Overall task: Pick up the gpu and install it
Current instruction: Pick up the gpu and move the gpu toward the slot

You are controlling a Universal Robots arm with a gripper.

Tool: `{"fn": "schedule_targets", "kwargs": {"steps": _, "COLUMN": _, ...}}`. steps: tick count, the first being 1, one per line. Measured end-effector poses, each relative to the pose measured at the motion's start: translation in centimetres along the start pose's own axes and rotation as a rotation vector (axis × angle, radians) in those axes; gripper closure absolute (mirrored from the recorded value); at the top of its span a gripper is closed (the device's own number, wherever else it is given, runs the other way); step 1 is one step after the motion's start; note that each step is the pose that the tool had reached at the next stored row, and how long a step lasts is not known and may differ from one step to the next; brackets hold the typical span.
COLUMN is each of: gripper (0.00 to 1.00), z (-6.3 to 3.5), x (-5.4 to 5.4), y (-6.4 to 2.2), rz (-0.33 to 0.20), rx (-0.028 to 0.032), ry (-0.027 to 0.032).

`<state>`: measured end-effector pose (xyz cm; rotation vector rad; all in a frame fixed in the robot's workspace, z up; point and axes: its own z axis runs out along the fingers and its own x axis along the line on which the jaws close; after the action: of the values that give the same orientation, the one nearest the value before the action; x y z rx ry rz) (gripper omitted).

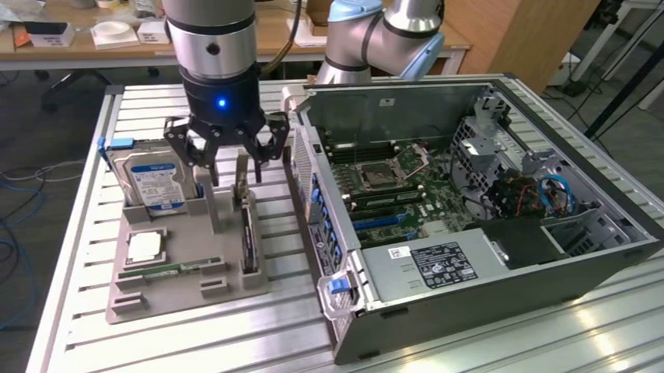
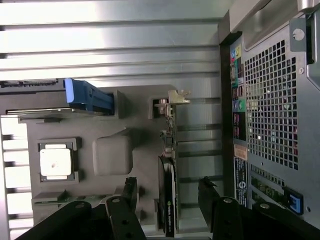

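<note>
The gpu (image 1: pixel 248 233) stands on its long edge in a slot of the grey parts tray (image 1: pixel 176 291), a thin dark card with its silver bracket end toward the far side. In the wrist view the gpu (image 2: pixel 169 192) runs between my two dark fingertips (image 2: pixel 131 187), its bracket (image 2: pixel 171 101) at the far end. My gripper (image 1: pixel 232 165) hangs just above the card's far half, open, with one finger on each side and neither touching it. The open computer case (image 1: pixel 467 217) lies to the exterior view's right, its motherboard (image 1: pixel 394 183) exposed.
On the same tray a silver hard drive (image 1: pixel 155 183) with a blue-white label stands at the exterior view's left, with a processor (image 1: pixel 145 247) and a green memory stick (image 1: pixel 171 270) in front of it. The case's rear panel (image 2: pixel 270 110) is close beside the tray.
</note>
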<state>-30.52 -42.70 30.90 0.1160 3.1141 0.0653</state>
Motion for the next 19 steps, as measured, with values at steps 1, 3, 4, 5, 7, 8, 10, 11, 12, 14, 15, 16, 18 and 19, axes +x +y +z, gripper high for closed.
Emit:
{"fn": "schedule_targets", "kwargs": {"steps": 1, "gripper": 0.39, "z": 0.03, "x": 0.0, "y": -0.11, "rz": 0.0, "rx": 0.0, "ry": 0.0}}
{"fn": "schedule_targets", "kwargs": {"steps": 3, "gripper": 0.39, "z": 0.11, "x": 0.0, "y": -0.31, "rz": 0.0, "rx": 0.0, "ry": 0.0}}
{"fn": "schedule_targets", "kwargs": {"steps": 4, "gripper": 0.39, "z": 0.15, "x": 0.0, "y": -0.4, "rz": 0.0, "rx": 0.0001, "ry": 0.0}}
{"fn": "schedule_targets", "kwargs": {"steps": 5, "gripper": 0.39, "z": 0.2, "x": 0.0, "y": -0.49, "rz": 0.0, "rx": 0.0001, "ry": 0.0}}
{"fn": "schedule_targets", "kwargs": {"steps": 7, "gripper": 0.39, "z": 0.3, "x": 0.0, "y": -0.66, "rz": 0.0, "rx": 0.0002, "ry": 0.0}}
{"fn": "schedule_targets", "kwargs": {"steps": 8, "gripper": 0.39, "z": 0.35, "x": 0.0, "y": -0.73, "rz": 0.0, "rx": 0.0002, "ry": 0.0}}
{"fn": "schedule_targets", "kwargs": {"steps": 10, "gripper": 0.39, "z": 0.46, "x": -0.1, "y": -0.89, "rz": 0.0, "rx": 0.0002, "ry": 0.0}}
{"fn": "schedule_targets", "kwargs": {"steps": 11, "gripper": 0.39, "z": 0.51, "x": -0.1, "y": -0.97, "rz": 0.0, "rx": 0.0002, "ry": 0.0}}
{"fn": "schedule_targets", "kwargs": {"steps": 12, "gripper": 0.39, "z": 0.56, "x": -0.1, "y": -1.04, "rz": 0.0, "rx": 0.0003, "ry": -0.0001}}
{"fn": "schedule_targets", "kwargs": {"steps": 14, "gripper": 0.39, "z": 0.67, "x": -0.1, "y": -1.18, "rz": 0.0, "rx": 0.0003, "ry": -0.0001}}
{"fn": "schedule_targets", "kwargs": {"steps": 15, "gripper": 0.39, "z": 0.73, "x": -0.1, "y": -1.25, "rz": 0.0, "rx": 0.0002, "ry": -0.0001}}
{"fn": "schedule_targets", "kwargs": {"steps": 16, "gripper": 0.39, "z": 0.79, "x": -0.1, "y": -1.3, "rz": 0.0, "rx": 0.0002, "ry": -0.0002}}
{"fn": "schedule_targets", "kwargs": {"steps": 18, "gripper": 0.39, "z": 0.92, "x": -0.1, "y": -1.4, "rz": 0.0, "rx": 0.0003, "ry": -0.0001}}
{"fn": "schedule_targets", "kwargs": {"steps": 19, "gripper": 0.39, "z": 0.98, "x": -0.1, "y": -1.44, "rz": 0.0, "rx": 0.0004, "ry": 0.0}}
